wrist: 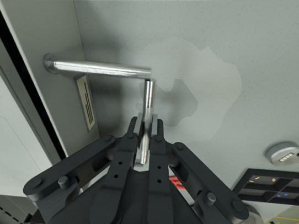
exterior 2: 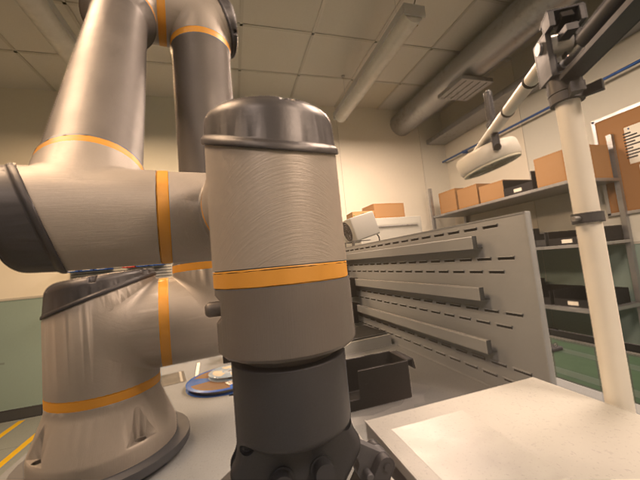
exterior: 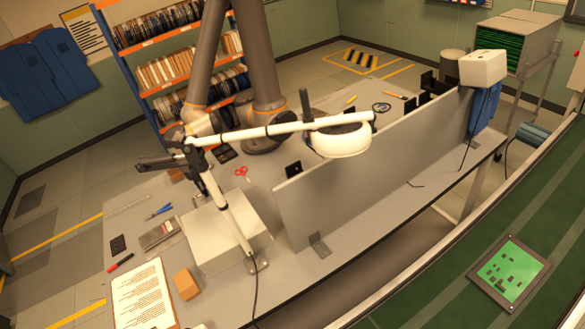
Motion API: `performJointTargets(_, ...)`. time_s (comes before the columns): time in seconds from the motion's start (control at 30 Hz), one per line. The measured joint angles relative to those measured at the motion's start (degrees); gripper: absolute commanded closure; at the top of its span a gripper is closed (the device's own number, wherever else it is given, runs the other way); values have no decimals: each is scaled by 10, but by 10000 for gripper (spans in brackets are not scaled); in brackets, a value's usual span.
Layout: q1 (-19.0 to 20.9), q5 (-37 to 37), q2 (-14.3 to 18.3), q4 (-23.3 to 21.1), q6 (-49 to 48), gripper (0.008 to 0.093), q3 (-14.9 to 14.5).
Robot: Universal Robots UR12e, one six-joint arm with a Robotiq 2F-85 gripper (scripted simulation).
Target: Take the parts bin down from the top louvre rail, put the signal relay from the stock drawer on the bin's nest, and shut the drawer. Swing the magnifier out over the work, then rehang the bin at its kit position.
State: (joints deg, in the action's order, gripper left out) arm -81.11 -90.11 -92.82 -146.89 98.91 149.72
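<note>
The drawer's steel handle (wrist: 146,104) is held in my closed gripper (wrist: 146,124) by its bar. The drawer front (wrist: 66,82) of the grey cabinet (exterior: 223,230) stands to the left, with a small label plate under the handle's post. The dark parts bin (exterior 2: 380,377) sits on the bench below the louvre panel (exterior 2: 444,289). The relay is hidden from me. The white magnifier head (exterior: 342,136) hangs on its arm above the panel, its post (exterior: 223,205) by the cabinet.
The louvre panel's back (exterior: 375,170) divides the bench. My arm's base (exterior: 264,129) stands behind the cabinet. Red scissors (exterior: 241,170), blue pliers (exterior: 158,211), a small cardboard box (exterior: 186,284) and a sheet of paper (exterior: 141,295) lie on the bench.
</note>
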Motion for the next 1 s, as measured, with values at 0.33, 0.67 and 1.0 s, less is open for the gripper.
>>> performJointTargets(0.33, 7, 0, 3, 0, 7, 934, -3)
performJointTargets(0.67, 14, 0, 6, 0, 14, 934, -6)
performJointTargets(1.0, 18, -2, 7, 0, 18, 934, -7)
